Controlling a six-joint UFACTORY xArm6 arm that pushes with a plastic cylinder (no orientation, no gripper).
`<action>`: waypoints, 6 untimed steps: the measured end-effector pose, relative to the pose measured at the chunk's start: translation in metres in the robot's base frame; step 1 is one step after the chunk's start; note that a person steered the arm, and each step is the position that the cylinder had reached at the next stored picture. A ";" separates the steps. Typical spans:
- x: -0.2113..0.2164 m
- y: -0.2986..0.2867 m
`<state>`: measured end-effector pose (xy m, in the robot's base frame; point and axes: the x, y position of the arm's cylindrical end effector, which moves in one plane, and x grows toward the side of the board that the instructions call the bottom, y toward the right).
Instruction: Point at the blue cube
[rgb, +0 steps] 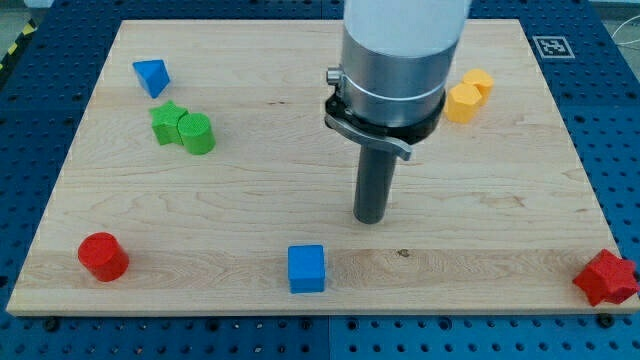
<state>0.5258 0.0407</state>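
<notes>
The blue cube (306, 268) sits near the view's bottom edge of the wooden board, a little left of centre. My tip (371, 219) is the lower end of the dark rod under the arm's large silver body. It rests on the board above and to the right of the blue cube, a short gap away, not touching it.
A blue triangular block (151, 76) lies at the top left. A green star (168, 122) and a green cylinder (197, 133) touch below it. A red cylinder (103, 256) is bottom left, a red star (606, 277) bottom right. Two yellow blocks (468, 95) lie right of the arm.
</notes>
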 end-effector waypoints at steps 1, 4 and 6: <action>-0.009 -0.015; 0.011 -0.072; 0.030 -0.090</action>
